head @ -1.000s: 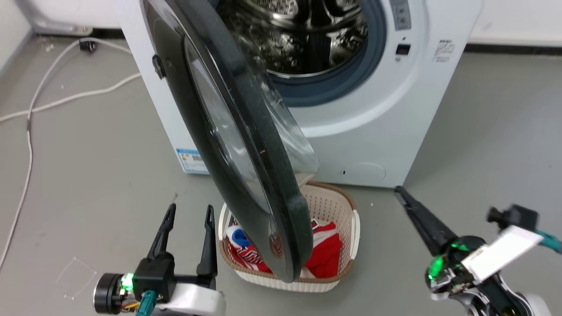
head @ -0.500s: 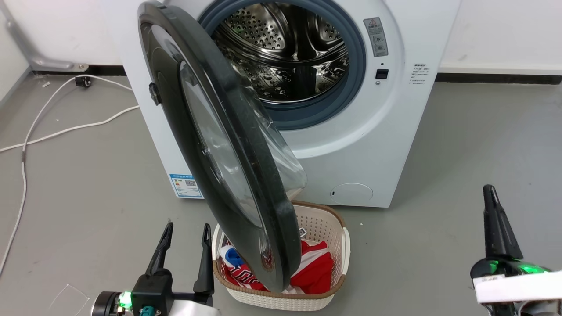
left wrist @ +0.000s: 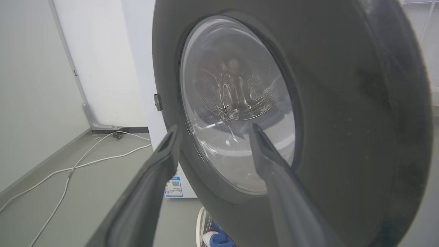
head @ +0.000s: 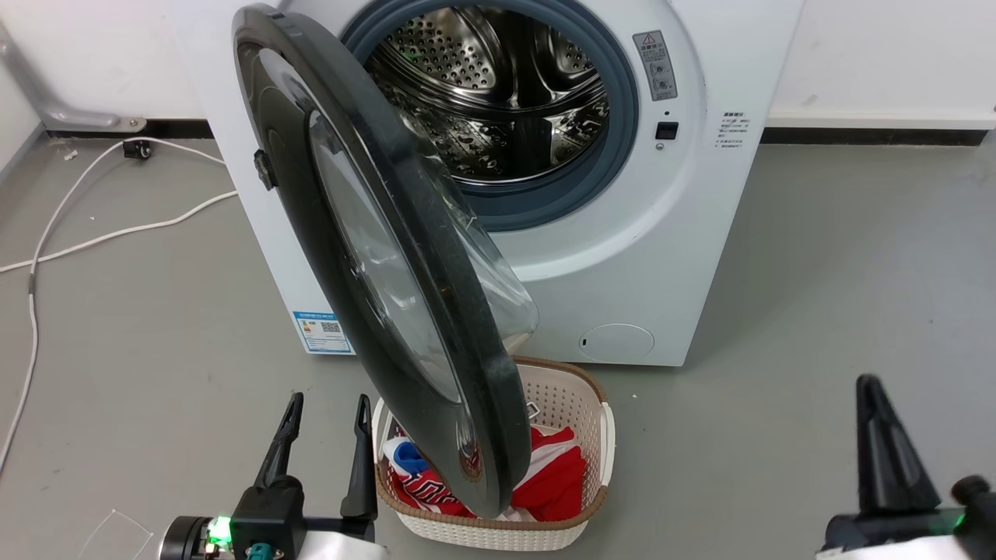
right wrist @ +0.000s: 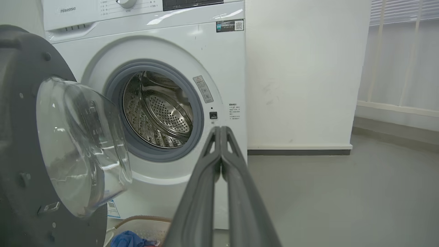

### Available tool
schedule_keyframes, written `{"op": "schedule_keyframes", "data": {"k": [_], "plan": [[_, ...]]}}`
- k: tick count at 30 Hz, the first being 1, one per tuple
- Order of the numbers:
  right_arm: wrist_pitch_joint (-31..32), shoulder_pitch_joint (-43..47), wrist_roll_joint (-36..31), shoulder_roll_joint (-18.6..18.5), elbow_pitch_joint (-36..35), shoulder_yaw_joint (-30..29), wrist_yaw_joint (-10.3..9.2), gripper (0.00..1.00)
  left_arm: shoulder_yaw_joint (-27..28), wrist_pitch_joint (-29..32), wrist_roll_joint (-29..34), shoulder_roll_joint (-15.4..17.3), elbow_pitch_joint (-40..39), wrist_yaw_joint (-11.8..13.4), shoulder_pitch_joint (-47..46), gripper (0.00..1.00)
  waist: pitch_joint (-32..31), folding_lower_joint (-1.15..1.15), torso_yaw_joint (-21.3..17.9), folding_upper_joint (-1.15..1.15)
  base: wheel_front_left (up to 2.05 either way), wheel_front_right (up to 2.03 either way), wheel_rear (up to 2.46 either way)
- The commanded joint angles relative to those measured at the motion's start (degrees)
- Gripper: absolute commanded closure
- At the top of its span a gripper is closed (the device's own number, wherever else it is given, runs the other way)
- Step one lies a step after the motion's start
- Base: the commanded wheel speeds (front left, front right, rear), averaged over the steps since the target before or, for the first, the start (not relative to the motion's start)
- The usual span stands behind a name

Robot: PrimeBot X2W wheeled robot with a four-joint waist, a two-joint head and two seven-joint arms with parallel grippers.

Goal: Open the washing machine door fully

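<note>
The washing machine door (head: 373,257), round and glossy black with a bulging clear glass bowl (head: 498,288), stands swung out from the white washer (head: 685,233) on its left hinge, edge-on to me. The steel drum (head: 498,93) is exposed. My left gripper (head: 329,404) is open at the lower left, just left of the door's bottom edge and apart from it. In the left wrist view the door (left wrist: 343,103) looms close beyond the open left gripper (left wrist: 214,129). My right gripper (head: 867,385) is shut at the lower right, far from the door. The right wrist view has the shut right gripper (right wrist: 219,129) pointing at the washer front.
A cream laundry basket (head: 599,435) with red clothes (head: 560,474) sits on the floor under the door's lower edge. A white cable (head: 117,233) runs over the grey floor on the left. A white wall (right wrist: 301,68) stands right of the washer, with open floor there.
The head camera has shifted, so the washer sits lower in the picture. My right gripper has turned from pointing up-left to upright and moved toward the right. The door angle looks unchanged.
</note>
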Motion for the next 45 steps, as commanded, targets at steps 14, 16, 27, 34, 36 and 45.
{"op": "schedule_keyframes", "data": {"k": [14, 16, 27, 34, 36, 45], "plan": [[-0.09, 4.12, -0.56, 0.74, 4.32, -0.13, 0.0, 0.0, 0.65, -0.16, 0.36, -0.06, 0.04, 0.32, 1.02, 0.0, 0.11, 0.0, -0.3, 0.0, 0.0, 0.0, 0.0], [-0.09, 3.95, -0.35, 0.75, 4.65, -0.06, 0.0, 0.0, 0.67, -0.16, 0.23, -0.05, 0.09, 0.48, 1.03, 0.0, 0.11, 0.0, -0.36, 0.0, 0.0, 0.0, 0.0], [-0.09, 3.61, 0.58, 0.76, 5.68, 0.32, 0.0, 0.0, 0.92, -0.16, 0.04, -0.06, 0.79, 0.91, 0.75, 0.0, 0.12, 0.0, -0.41, 0.0, 0.0, 0.0, 0.0], [-0.09, 3.33, 0.66, 0.76, 5.74, 0.38, 0.0, 0.0, 1.03, -0.16, 0.1, -0.06, 0.87, 0.47, 0.68, 1.0, 0.16, 0.0, -0.44, 0.0, 0.0, 0.0, 0.0], [-0.09, 3.24, 0.73, 0.76, 5.64, 0.32, 0.0, 0.0, 1.33, -0.16, 0.52, -0.05, 0.23, 0.68, 0.16, 1.0, 0.17, 0.0, -0.44, 0.0, 0.0, 0.0, 0.0], [-0.1, 2.9, 1.16, 0.77, 5.88, 0.41, 0.0, 0.0, 2.64, -0.15, 2.42, 0.65, -7.65, 1.53, -3.64, 1.0, 0.3, 0.0, -0.27, 0.0, 0.0, 0.0, 0.0]]}}
